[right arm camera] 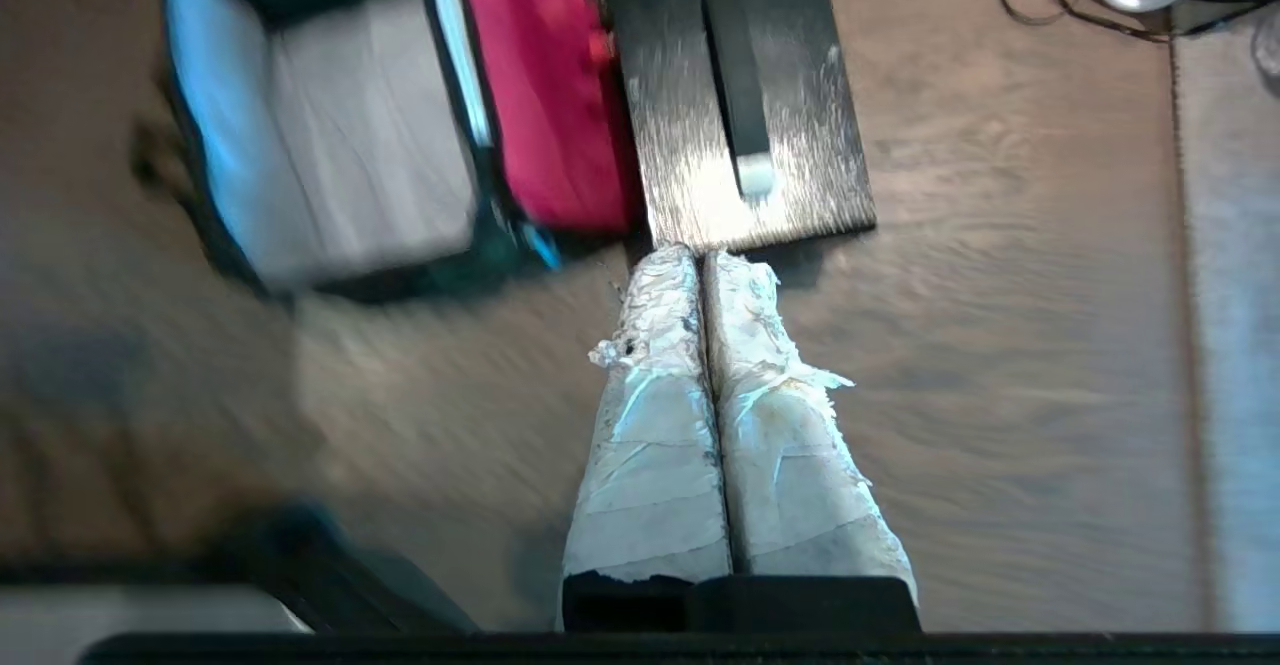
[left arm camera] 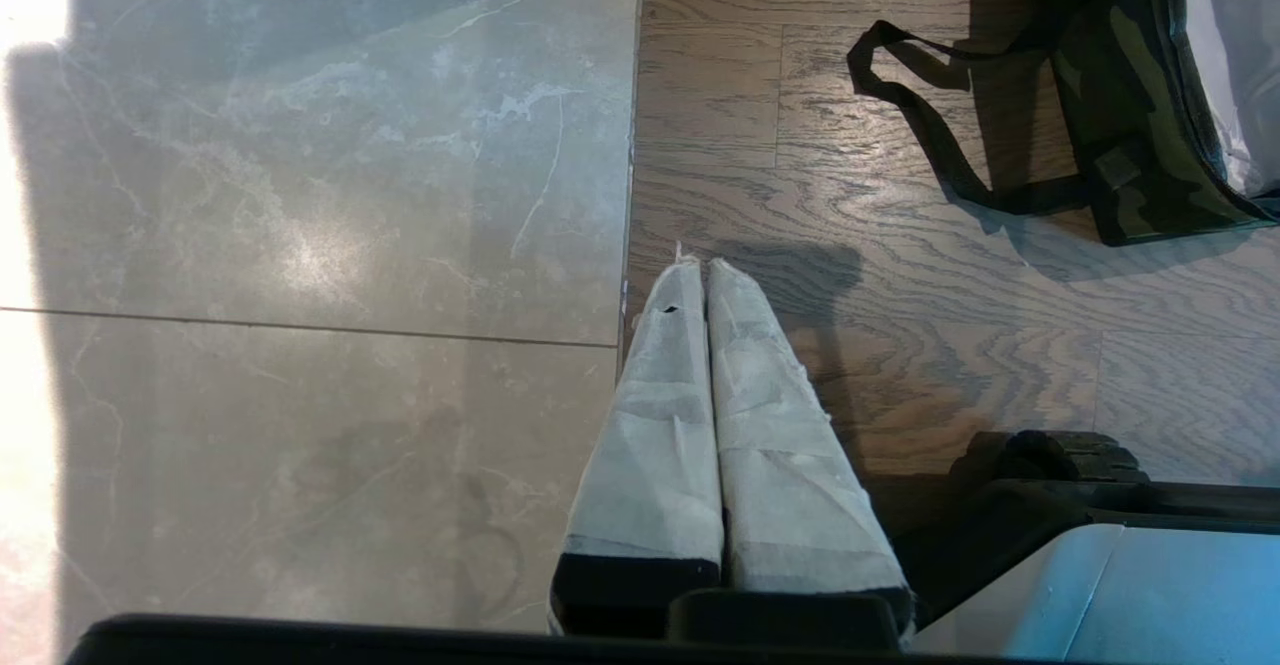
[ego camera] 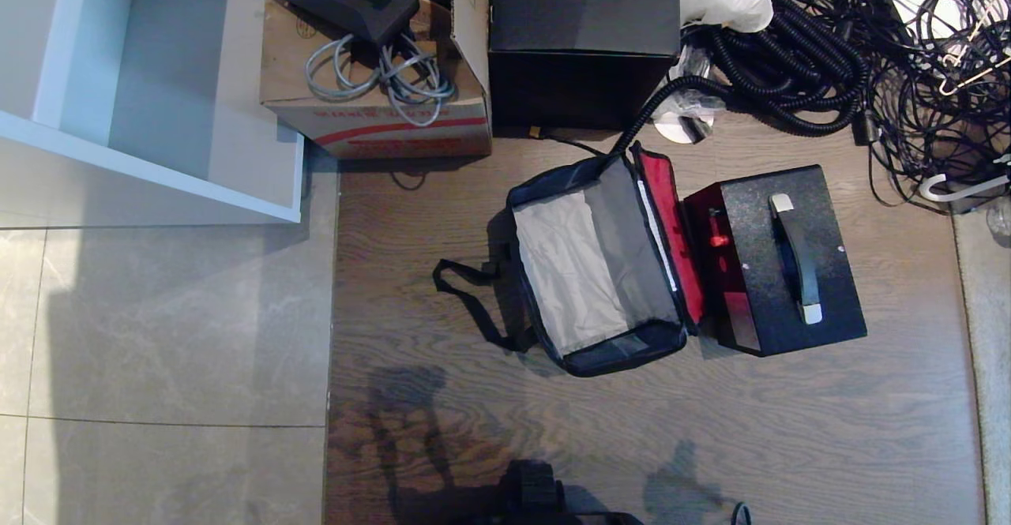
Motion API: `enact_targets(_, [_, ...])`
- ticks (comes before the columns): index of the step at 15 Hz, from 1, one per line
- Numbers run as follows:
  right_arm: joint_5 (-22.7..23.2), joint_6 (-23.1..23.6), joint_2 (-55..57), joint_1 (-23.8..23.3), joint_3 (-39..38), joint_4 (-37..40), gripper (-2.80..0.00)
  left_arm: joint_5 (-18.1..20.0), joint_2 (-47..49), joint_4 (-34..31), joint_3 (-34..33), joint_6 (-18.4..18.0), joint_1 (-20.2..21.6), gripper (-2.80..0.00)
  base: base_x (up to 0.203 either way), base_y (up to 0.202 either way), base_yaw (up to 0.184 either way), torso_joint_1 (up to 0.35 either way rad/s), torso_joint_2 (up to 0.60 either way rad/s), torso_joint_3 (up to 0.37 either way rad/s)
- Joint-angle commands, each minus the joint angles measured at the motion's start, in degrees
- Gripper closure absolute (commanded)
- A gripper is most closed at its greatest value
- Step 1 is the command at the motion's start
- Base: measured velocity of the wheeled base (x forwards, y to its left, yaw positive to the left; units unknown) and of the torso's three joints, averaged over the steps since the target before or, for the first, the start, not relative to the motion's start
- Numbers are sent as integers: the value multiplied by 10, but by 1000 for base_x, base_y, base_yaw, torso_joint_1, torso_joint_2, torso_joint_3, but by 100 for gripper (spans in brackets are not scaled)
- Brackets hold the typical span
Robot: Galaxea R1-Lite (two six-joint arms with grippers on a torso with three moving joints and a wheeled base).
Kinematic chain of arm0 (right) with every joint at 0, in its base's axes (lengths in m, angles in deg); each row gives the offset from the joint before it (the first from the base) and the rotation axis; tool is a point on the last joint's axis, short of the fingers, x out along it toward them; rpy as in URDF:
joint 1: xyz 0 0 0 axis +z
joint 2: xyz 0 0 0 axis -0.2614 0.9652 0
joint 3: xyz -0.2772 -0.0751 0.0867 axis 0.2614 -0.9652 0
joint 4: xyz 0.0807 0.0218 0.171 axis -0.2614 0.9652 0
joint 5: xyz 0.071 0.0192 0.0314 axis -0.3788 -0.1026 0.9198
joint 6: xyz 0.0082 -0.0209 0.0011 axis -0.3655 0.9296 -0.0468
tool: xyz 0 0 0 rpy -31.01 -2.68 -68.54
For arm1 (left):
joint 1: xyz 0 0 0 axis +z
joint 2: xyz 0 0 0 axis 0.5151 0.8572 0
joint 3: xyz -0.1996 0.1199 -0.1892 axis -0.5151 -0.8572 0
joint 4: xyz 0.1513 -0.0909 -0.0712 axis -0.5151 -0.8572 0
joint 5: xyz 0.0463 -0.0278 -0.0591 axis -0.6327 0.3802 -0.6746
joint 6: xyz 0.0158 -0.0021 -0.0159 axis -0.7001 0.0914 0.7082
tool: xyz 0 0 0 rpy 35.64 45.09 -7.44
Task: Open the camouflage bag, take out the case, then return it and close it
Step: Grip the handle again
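camouflage bag (ego camera: 600,272) lies open on the wooden floor (ego camera: 553,430), red lid lining up against the case (ego camera: 786,260) standing just beside it. left claw (left arm camera: 705,270) and right claw (right arm camera: 703,260) hang above the floor, fingers pressed together, empty.

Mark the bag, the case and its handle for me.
bag (ego camera: 588,272): head view, grey lining inside.
case (ego camera: 837,288): head view, speckled top.
handle (ego camera: 796,260): head view, black grip.
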Motion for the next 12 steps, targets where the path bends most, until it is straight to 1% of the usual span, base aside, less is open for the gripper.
enact_targets(1, [7, 42, 0, 1, -23, -2, 0, 0, 0, 1, 0, 0, 0, 0, 0, 0, 0, 0, 0, 0])
enact_targets(2, [7, 38, 1, 1, -23, -3, 0, 0, 0, 0, 0, 0, 0, 0, 0, 0, 0, 0, 0, 0])
enact_targets(4, [3, -6, 0, 1, -23, -1, 0, -1, 0, 0, 0, 0, 0, 0, 0, 0, 0, 0, 0, 0])
enact_targets(5, [4, 2, 0, 1, -23, -1, 0, -1, 0, 0, 0, 0, 0, 0, 0, 0, 0, 0, 0, 0])
enact_targets(7, [3, -9, 1, 1, -23, -2, 0, 0, 0, 0, 0, 0, 0, 0, 0, 0, 0, 0, 0, 0])
enact_targets(8, [4, -1, 0, 1, -23, -1, 0, 0, 0, 0, 0, 0, 0, 0, 0, 0, 0, 0, 0, 0])
enact_targets(10, [3, -10, 1, 1, -23, -3, 0, -1, 0, 0, 0, 0, 0, 0, 0, 0, 0, 0, 0, 0])
enact_targets(12, [4, 1, 1, 1, -23, 0, 0, 0, 0, 0, 0, 0, 0, 0, 0, 0, 0, 0, 0, 0])
